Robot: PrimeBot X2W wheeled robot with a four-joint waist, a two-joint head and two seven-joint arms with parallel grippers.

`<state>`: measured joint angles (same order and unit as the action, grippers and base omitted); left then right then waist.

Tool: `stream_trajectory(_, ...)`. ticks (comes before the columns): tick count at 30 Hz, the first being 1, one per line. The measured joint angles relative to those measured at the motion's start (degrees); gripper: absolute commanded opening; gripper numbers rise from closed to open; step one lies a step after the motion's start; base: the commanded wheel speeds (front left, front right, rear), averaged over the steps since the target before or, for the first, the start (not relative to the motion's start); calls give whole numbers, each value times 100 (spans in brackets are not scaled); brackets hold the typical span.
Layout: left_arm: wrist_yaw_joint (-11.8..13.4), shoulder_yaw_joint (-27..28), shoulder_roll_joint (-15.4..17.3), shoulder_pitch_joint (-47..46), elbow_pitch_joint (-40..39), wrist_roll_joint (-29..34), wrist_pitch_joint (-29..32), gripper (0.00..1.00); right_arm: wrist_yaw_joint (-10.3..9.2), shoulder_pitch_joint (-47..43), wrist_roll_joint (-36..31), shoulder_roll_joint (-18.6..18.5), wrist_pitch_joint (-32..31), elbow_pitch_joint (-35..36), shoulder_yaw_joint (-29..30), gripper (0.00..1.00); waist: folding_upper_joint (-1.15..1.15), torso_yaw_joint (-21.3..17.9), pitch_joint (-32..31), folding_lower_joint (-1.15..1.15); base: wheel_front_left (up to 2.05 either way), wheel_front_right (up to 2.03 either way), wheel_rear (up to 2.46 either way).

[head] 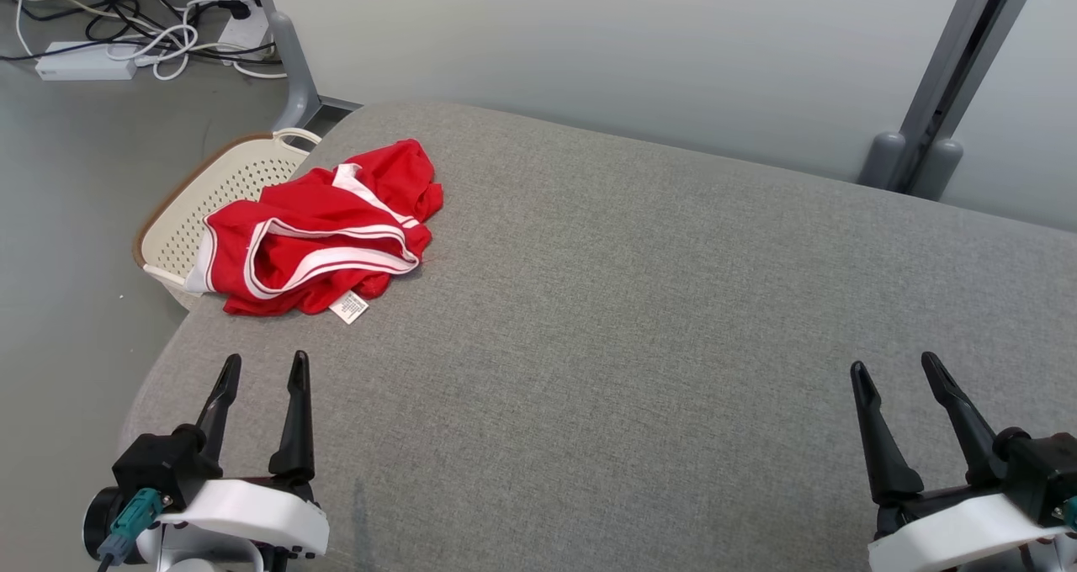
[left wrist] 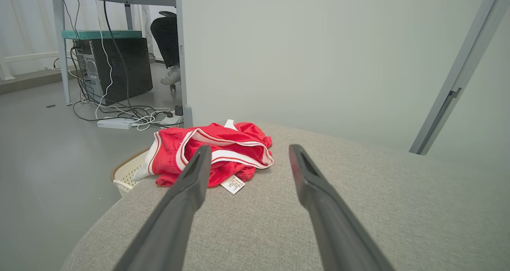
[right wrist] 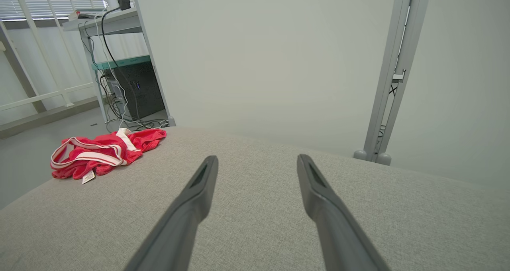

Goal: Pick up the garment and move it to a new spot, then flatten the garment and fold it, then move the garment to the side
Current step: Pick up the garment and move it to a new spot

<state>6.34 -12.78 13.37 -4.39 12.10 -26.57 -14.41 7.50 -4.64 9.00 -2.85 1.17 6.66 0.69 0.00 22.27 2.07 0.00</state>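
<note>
A crumpled red garment (head: 324, 231) with white trim and a white care label lies at the far left corner of the grey padded surface (head: 639, 320), partly overhanging its left edge. The left wrist view has the garment (left wrist: 211, 151) just beyond my fingers; the right wrist view has the garment (right wrist: 103, 153) far to the left. My left gripper (head: 262, 368) hovers open near the front left, short of the garment, nothing between its fingers. At the front right my right gripper (head: 894, 370) is open too and holds nothing, far from the garment.
A cream perforated laundry basket (head: 214, 198) stands on the floor against the surface's left edge, under the garment. Cables and a power strip (head: 84, 63) lie on the floor at the back left. A pale partition wall (head: 631, 50) with grey posts stands behind.
</note>
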Motion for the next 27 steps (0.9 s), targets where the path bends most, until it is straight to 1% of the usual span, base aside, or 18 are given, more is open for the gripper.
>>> stream_trajectory(11,-19,26,-35,-104,37,-1,-26,100,-1,2,-9,0,-77,108,2,100,0,19,92,0,0,0,0)
stream_trajectory(18,-63,130,-135,-603,94,-20,-43,100,-1,141,-71,-19,-221,291,-37,100,0,-49,381,0,0,0,0)
stream_trajectory(23,-226,289,-185,-1386,494,-81,-58,100,0,392,-141,-132,-371,546,-119,100,0,-219,817,0,0,0,0)
stream_trajectory(27,-341,394,-207,-2062,1237,-213,-57,100,-1,580,-149,-241,-453,693,-134,100,0,-427,1225,0,0,0,0)
